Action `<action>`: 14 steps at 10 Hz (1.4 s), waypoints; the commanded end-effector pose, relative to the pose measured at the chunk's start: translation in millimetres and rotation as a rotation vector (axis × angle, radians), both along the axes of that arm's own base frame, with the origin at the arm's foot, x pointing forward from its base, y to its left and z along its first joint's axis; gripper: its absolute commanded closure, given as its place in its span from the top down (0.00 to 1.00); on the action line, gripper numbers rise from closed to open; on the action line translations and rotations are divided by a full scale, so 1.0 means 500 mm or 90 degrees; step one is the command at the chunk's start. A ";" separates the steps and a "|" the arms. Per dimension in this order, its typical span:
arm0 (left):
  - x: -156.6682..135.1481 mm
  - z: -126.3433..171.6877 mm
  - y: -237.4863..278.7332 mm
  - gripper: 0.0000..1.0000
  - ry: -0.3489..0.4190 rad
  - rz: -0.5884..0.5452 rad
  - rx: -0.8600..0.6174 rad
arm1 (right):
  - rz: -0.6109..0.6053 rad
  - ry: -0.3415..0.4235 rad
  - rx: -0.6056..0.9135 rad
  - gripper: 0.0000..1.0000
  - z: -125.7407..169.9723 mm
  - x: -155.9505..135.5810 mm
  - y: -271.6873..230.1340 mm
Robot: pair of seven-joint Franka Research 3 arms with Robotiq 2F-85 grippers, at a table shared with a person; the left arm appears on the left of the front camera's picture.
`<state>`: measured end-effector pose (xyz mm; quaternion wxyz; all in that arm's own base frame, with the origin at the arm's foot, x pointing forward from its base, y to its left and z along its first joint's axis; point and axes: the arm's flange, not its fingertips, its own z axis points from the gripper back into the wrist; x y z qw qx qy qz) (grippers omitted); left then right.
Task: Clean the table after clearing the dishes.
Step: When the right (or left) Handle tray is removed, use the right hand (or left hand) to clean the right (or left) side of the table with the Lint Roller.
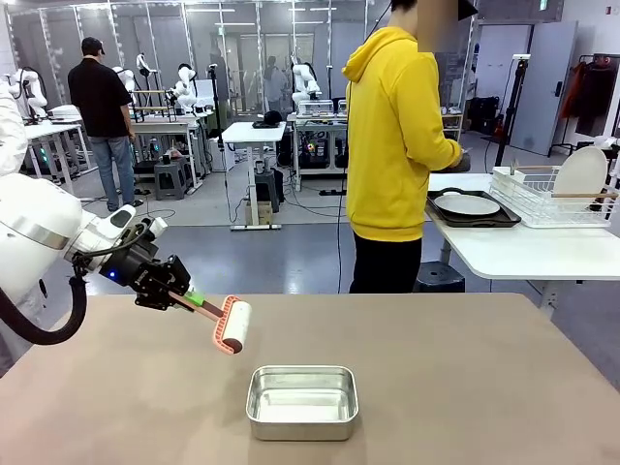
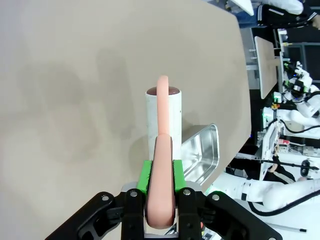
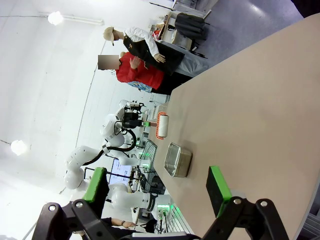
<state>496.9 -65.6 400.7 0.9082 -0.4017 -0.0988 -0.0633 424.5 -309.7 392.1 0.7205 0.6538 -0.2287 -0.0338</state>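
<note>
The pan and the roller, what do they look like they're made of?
The pan looks like metal, probably steel: brushed silver sheen with reflections. The roller has a pink handle that looks like smooth plastic; its white drum could be paper or sticky sheet.

White arm, black cable, green-padded black fingers, perhaps blue light

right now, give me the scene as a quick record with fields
left gripper: shut on lint roller, over left part of table
right gripper: open, holding nothing
steel pan: on table, near its middle
plate: on dark tray, on white side table
person: standing at side table
</note>
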 end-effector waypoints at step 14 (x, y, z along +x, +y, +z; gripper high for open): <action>0.066 -0.201 0.105 0.21 0.070 0.071 -0.022 | 0.008 0.002 -0.005 1.00 0.007 -0.004 0.002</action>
